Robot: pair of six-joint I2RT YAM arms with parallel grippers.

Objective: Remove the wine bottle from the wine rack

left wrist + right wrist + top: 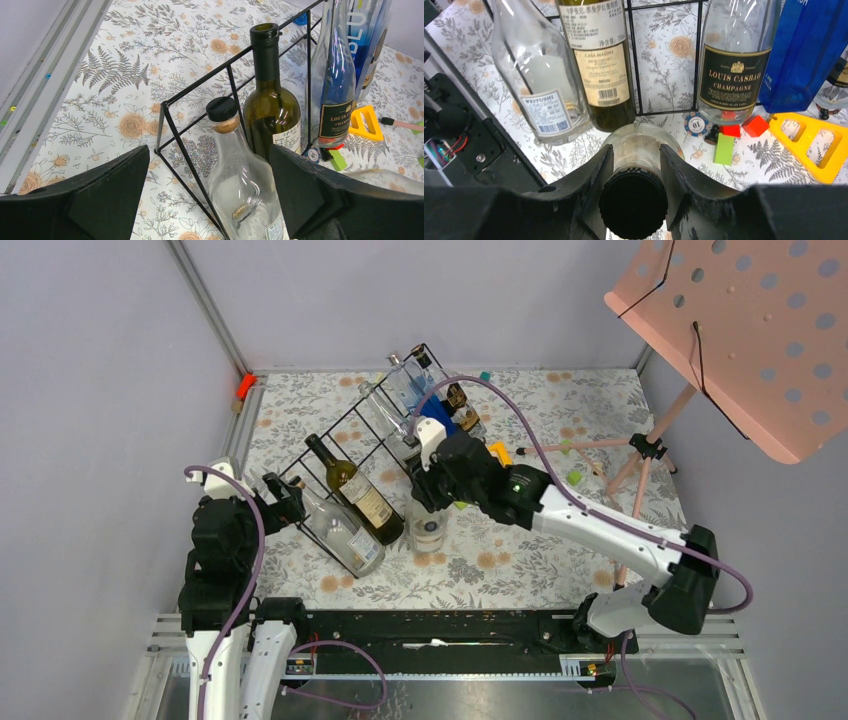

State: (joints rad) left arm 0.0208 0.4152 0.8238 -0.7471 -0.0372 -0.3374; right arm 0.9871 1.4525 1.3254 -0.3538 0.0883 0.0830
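The black wire wine rack (350, 435) lies diagonally across the table and also shows in the left wrist view (200, 95). A clear bottle (342, 530), a dark green wine bottle (355, 490) and, farther back, a blue bottle (432, 405) lean on it. My right gripper (432, 495) is shut on the neck of a clear black-capped bottle (644, 142), which stands upright just off the rack's near end. My left gripper (210, 175) is open at the rack's near-left end. The clear corked bottle (240, 170) lies between its fingers (115, 190), with no visible contact.
A pink perforated music stand (740, 330) overhangs the back right, its tripod (640, 450) on the table. A yellow block (809, 145), red blocks (744, 127), a green block (724, 148) and a poker chip (698, 124) lie by the rack's base. The walls are close on the left and at the back.
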